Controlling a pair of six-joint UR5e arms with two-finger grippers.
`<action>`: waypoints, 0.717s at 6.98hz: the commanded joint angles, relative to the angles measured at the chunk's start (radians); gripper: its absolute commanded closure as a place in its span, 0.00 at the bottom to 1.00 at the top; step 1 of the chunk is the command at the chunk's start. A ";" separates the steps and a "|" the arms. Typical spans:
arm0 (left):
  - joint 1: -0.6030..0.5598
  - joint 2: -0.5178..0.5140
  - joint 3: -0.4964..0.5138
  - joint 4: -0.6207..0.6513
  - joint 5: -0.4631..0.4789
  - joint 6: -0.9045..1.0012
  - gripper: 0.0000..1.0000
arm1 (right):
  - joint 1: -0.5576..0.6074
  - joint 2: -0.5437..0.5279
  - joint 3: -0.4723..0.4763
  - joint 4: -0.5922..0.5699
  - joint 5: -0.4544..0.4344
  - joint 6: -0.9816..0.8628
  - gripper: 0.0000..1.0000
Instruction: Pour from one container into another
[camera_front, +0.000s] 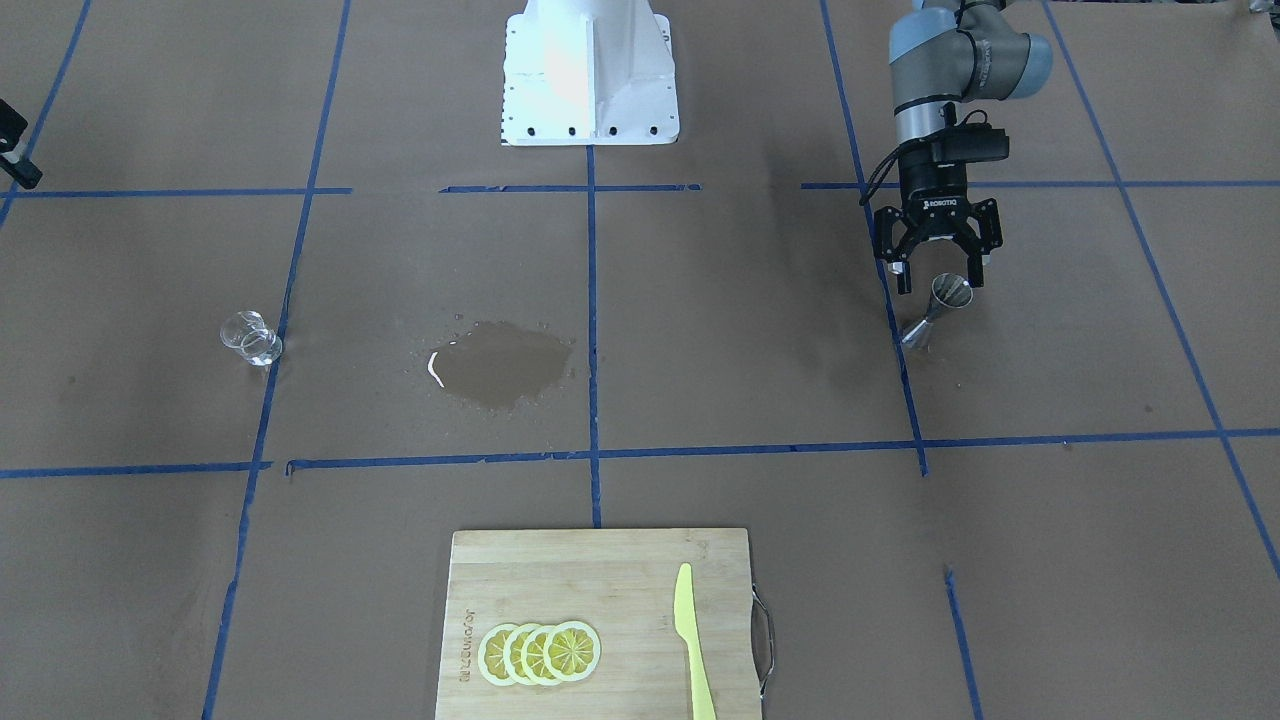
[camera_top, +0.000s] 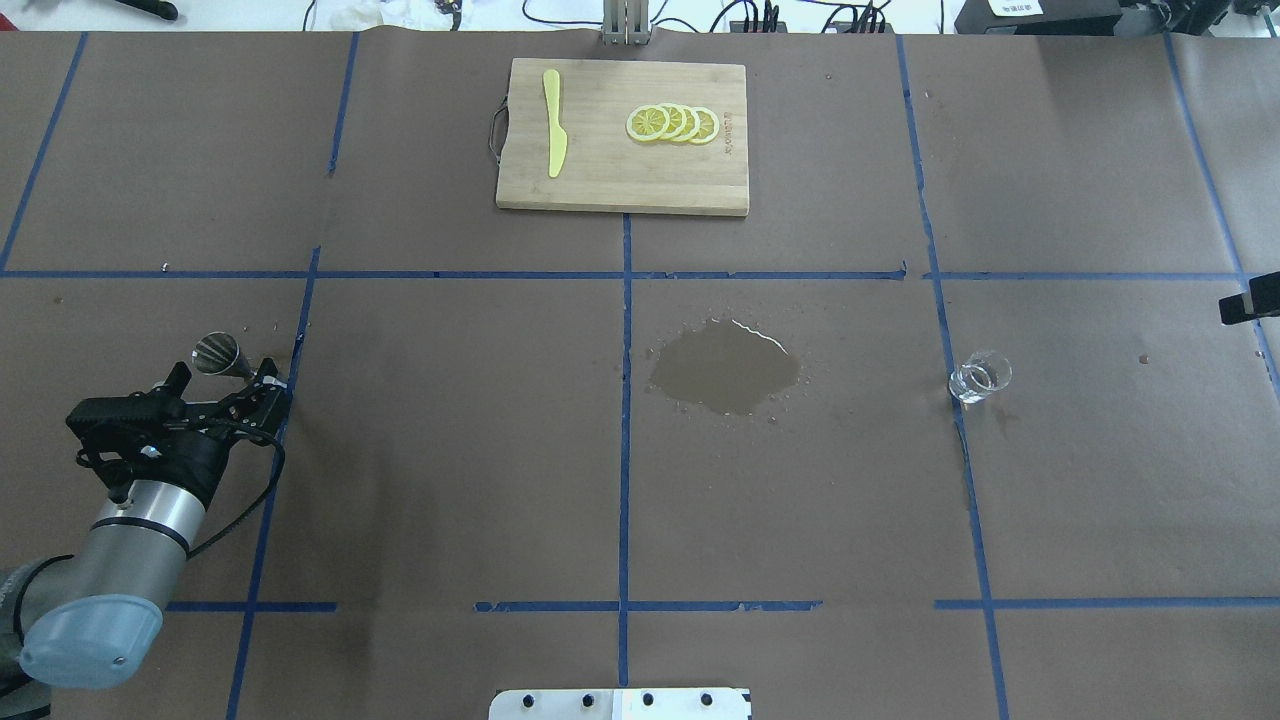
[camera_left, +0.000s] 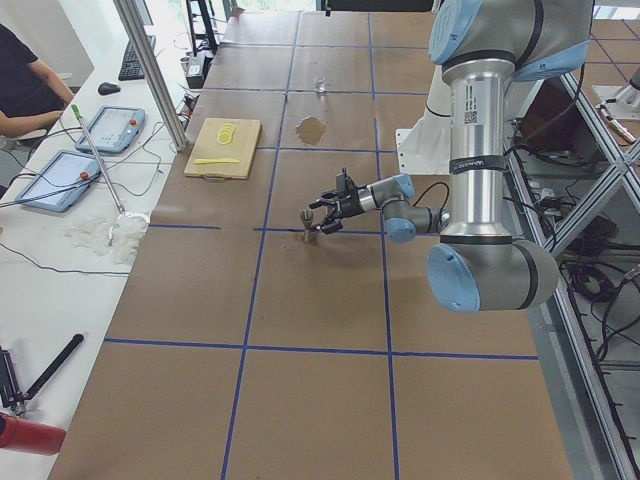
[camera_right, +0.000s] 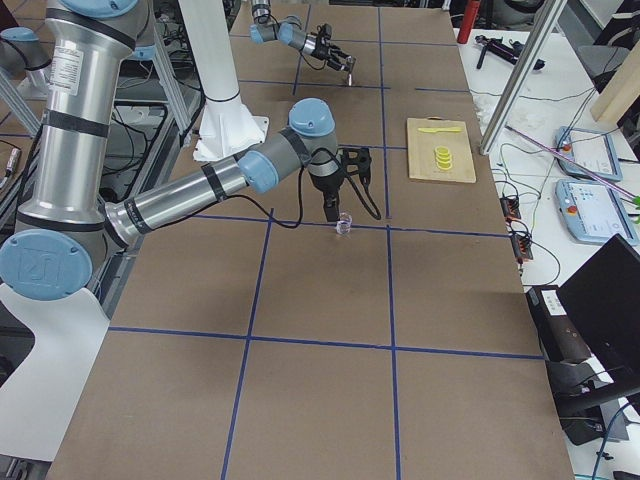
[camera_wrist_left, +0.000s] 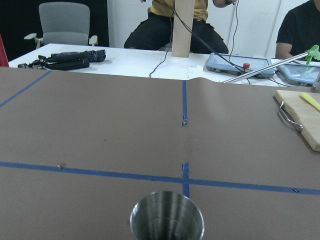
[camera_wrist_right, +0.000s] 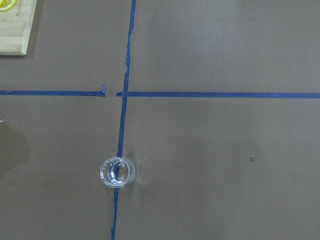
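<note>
The steel jigger (camera_front: 940, 305) stands upright on the brown paper on my left side, also visible in the overhead view (camera_top: 222, 356). My left gripper (camera_front: 938, 276) is open and low, one finger either side of the jigger's top, not closed on it. Only the jigger's rim (camera_wrist_left: 167, 223) shows in the left wrist view. The clear glass cup (camera_front: 250, 338) stands alone on a blue tape line (camera_top: 980, 377) with a little liquid in it. The right wrist view looks straight down on the cup (camera_wrist_right: 116, 172). My right gripper (camera_right: 330, 207) hangs above the cup, and it is open.
A wet spill patch (camera_top: 725, 365) darkens the paper mid-table. At the far edge lies a wooden cutting board (camera_top: 620, 180) with lemon slices (camera_top: 672, 123) and a yellow plastic knife (camera_top: 554, 125). The robot's white base (camera_front: 590, 70) stands at the near side.
</note>
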 joint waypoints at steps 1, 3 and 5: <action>0.005 -0.076 0.099 -0.002 0.009 0.012 0.08 | -0.034 -0.019 0.005 0.028 -0.027 0.039 0.00; 0.003 -0.073 0.114 -0.002 0.009 0.013 0.18 | -0.075 -0.022 0.028 0.028 -0.046 0.108 0.00; 0.000 -0.071 0.112 -0.005 0.007 0.012 0.28 | -0.114 -0.020 0.054 0.028 -0.065 0.156 0.00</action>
